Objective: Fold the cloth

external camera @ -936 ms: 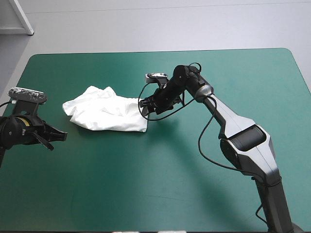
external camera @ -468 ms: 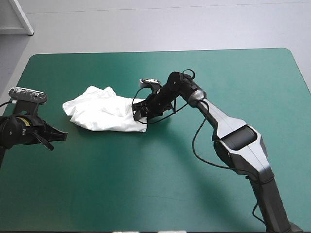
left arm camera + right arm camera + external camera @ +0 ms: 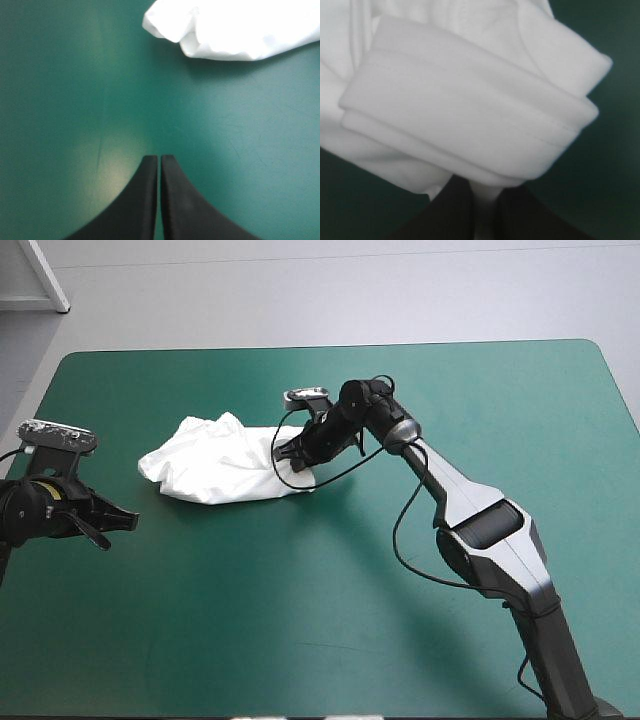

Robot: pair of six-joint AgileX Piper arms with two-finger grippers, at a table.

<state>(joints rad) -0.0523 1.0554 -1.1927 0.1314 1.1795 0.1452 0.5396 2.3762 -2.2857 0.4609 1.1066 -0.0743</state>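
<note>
White T-shirt [image 3: 220,468] lies as a crumpled heap on the teal-green table [image 3: 400,640], in its left half, nearer the far edge than the near one and well clear of every corner. The right gripper [image 3: 290,462] sits at the side of the heap that faces the table's right edge. The right wrist view shows its black fingers all but closed, with a thin tongue of white fabric pinched between them and a rolled, hemmed fold lying just ahead. The left gripper [image 3: 159,158] hangs near the table's left edge, fingers pressed together and holding nothing, with bare table beneath it and the heap ahead of it, apart. Assessment: the step in hand appears to be moving the whole heap toward the table's far right corner. Recommended practice: draw the pinched edge toward that corner low and slowly, so the layers drag as one mass instead of peeling apart. Whether the pinch holds a single layer cannot be determined here. The left gripper should stay clear of the heap. Risk: a shallow pinch may slip.
</note>
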